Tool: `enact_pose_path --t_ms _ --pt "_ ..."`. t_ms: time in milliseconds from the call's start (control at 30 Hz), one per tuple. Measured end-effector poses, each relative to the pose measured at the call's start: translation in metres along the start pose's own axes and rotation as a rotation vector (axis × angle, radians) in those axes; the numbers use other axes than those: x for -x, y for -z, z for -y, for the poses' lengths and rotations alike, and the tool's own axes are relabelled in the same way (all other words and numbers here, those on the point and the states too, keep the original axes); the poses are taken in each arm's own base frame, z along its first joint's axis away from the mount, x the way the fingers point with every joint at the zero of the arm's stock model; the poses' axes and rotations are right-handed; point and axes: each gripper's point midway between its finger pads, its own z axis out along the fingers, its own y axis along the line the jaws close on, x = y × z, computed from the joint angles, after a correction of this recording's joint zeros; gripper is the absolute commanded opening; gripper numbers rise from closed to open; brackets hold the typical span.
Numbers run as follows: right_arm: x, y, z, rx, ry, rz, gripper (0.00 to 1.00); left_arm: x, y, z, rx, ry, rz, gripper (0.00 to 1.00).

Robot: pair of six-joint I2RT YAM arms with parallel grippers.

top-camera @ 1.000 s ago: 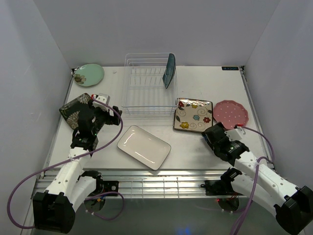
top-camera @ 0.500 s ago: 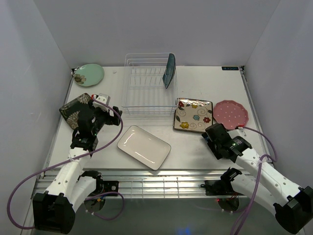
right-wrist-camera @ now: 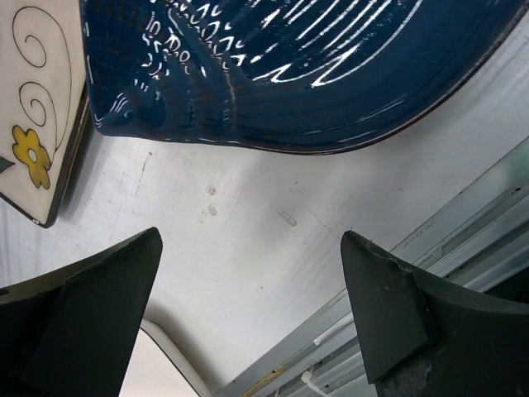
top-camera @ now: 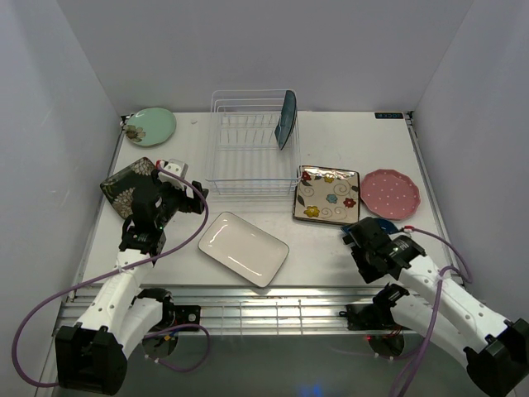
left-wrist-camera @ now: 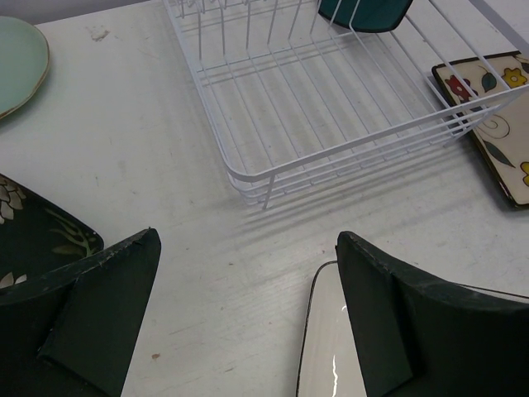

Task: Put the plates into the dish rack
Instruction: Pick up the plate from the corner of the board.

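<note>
The white wire dish rack stands at the back with a teal plate upright in it. Flat on the table lie a pale green plate, a dark floral plate, a white rectangular plate, a patterned square plate, a pink plate and a dark blue plate. My left gripper hangs open between the floral and white plates. My right gripper is open and empty just short of the blue plate.
The table's front edge with its metal rail runs close under the right gripper. White walls enclose the left, back and right sides. A purple cable loops beside the left arm.
The right gripper has drawn back toward the front edge, uncovering part of the dark blue plate. The left arm has not moved.
</note>
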Motion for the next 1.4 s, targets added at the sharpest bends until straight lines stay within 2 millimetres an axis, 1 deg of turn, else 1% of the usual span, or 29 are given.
enact_pose_path --t_ms 233,433,500,533,767,900,1167,1267,1300,1400 --pt "0.000 -0.008 0.021 0.007 -0.146 0.008 0.98 0.000 0.000 0.004 -0.022 0.000 -0.001 0.98" --pt "0.002 -0.024 0.039 -0.031 -0.256 0.046 1.00 -0.001 0.000 0.005 -0.028 0.001 -0.003 0.98" --pt "0.006 -0.025 0.036 -0.010 -0.285 0.062 0.91 -0.001 0.000 0.005 -0.028 0.001 -0.002 0.98" --pt "0.007 -0.026 0.036 -0.006 -0.295 0.072 0.89 -0.001 0.000 0.005 -0.028 0.001 -0.002 0.98" --pt "0.023 -0.030 0.037 0.008 -0.322 0.162 0.88 -0.001 0.000 0.005 -0.028 0.001 -0.002 0.98" --pt "0.028 -0.032 0.040 0.006 -0.320 0.196 0.75 -0.001 0.000 0.005 -0.028 0.001 -0.002 0.98" --pt "0.037 -0.036 0.045 0.025 -0.325 0.250 0.68 -0.001 0.000 0.005 -0.026 0.001 -0.003 0.98" --pt "0.039 -0.037 0.046 0.022 -0.321 0.264 0.61 -0.001 0.000 0.004 -0.025 0.001 -0.004 0.98" --pt "0.040 -0.037 0.047 0.018 -0.318 0.269 0.57 -0.001 0.000 0.004 -0.025 0.001 -0.004 0.98" --pt "0.041 -0.039 0.049 0.002 -0.308 0.278 0.52 -0.001 0.000 0.004 -0.024 0.001 -0.004 0.98"
